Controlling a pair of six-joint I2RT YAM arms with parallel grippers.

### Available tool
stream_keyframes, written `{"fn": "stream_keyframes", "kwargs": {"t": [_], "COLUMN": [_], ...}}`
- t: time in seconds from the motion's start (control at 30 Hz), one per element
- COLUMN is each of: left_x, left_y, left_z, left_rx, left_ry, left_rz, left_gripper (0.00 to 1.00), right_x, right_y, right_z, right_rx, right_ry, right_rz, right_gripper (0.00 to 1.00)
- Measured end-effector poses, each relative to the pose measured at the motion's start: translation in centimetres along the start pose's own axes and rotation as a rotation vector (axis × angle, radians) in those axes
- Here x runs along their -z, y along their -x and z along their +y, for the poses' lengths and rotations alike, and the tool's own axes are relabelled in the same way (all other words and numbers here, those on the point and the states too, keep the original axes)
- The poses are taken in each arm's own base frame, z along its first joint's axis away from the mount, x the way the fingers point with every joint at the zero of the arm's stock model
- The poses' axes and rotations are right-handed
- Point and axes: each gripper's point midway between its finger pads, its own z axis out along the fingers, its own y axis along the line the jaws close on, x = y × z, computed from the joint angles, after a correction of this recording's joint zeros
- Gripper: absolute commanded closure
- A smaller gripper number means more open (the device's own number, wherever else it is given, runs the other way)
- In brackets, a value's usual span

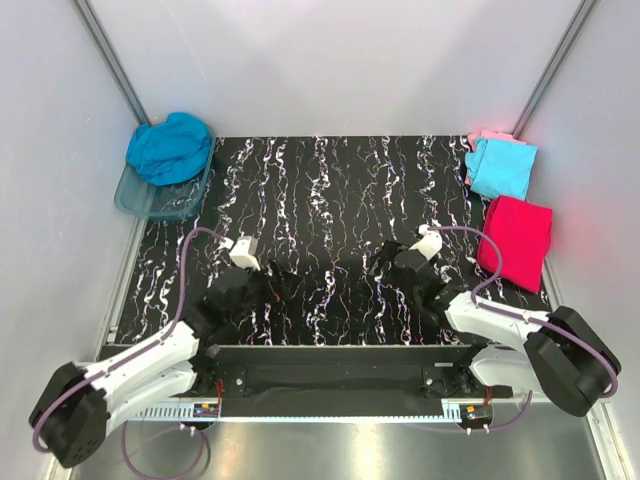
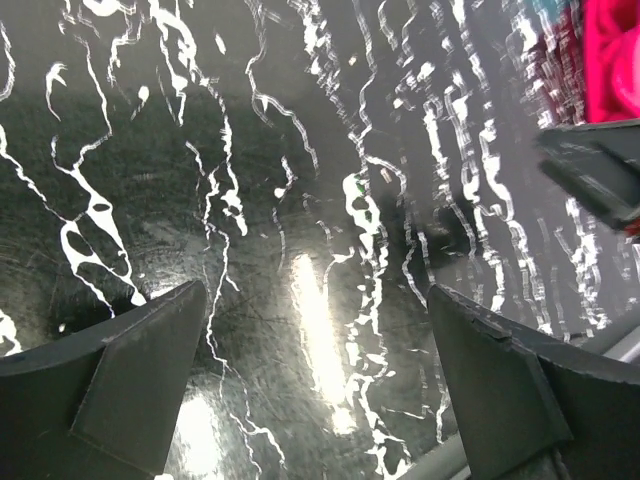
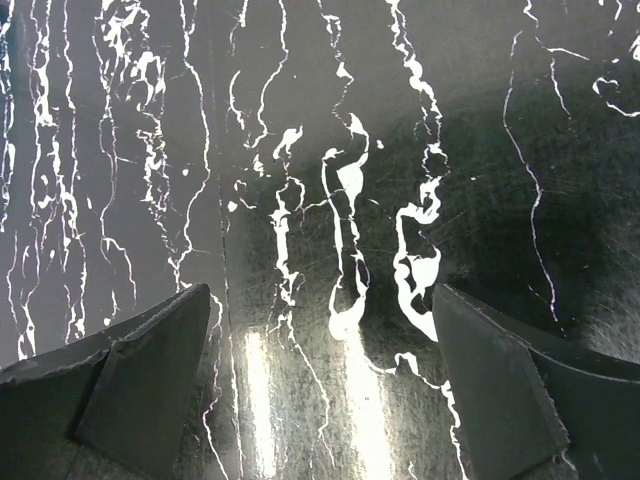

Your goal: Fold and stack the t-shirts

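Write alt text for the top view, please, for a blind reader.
The left arm and right arm reach over a black marbled table. A teal shirt is bunched in a tub far left; a cyan shirt on a pink shirt, and a red shirt, lie right.

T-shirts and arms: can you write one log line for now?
left jaws: open, empty | right jaws: open, empty | teal-blue t-shirt: bunched in tub | light cyan t-shirt: on pink t-shirt | magenta-red t-shirt: folded, separate

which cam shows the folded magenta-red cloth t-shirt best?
Top external: the whole magenta-red cloth t-shirt shows, folded, on the right. Left wrist catches only a blurred corner of it. Right wrist shows none of it.
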Motion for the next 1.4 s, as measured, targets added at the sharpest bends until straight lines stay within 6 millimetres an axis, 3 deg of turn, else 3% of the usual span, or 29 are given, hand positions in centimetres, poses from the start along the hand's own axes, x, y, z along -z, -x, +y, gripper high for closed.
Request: {"fn": "stream_keyframes", "kwargs": {"t": [0.3, 0.6, 0.87, 1.07, 1.13, 1.2, 1.3, 1.4], "left_x": [2.2, 2.5, 0.8, -1.8, -1.9, -1.9, -2.0, -3.4], "left_y": [1.2, -0.2, -0.5, 0.3, 2.4, 5.9, 14.1, 25.0], "left_z": [0.0, -0.3, -2.4, -1.6, -1.4, -2.0, -3.7, -3.9], "left_rx": [0.003, 0.053, 0.144, 0.153, 0.142, 0.129, 0.119, 0.132], "left_ry": [0.016, -0.019, -0.069, 0.043, 0.104, 0.145, 0.175, 0.22], "left_rz": [-0.036, 0.005, 0.071, 0.144, 0.1, 0.02, -0.141, -0.283], "left_gripper": [0.01, 0.01, 0.01, 0.01, 0.01, 0.01, 0.01, 0.04], "right_x": [0.1, 0.8, 2.5, 2.2, 2.1, 2.1, 2.1, 2.3], "right_y": [0.2, 1.9, 2.9, 2.1, 1.9, 1.8, 1.5, 1.5], "right_z": [0.1, 1.8, 3.2, 3.3, 3.2, 3.1, 2.9, 2.7], "right_rx": [0.024, 0.025, -0.002, 0.006, 0.004, 0.0, 0.0, 0.0], "right_ry": [0.009, 0.094, 0.221, 0.226, 0.222, 0.219, 0.209, 0.204], "right_rz": [-0.006, -0.057, -0.105, -0.077, -0.07, -0.067, -0.055, -0.05], "right_gripper": [0.01, 0.01, 0.01, 0.02, 0.02, 0.02, 0.02, 0.02]}}
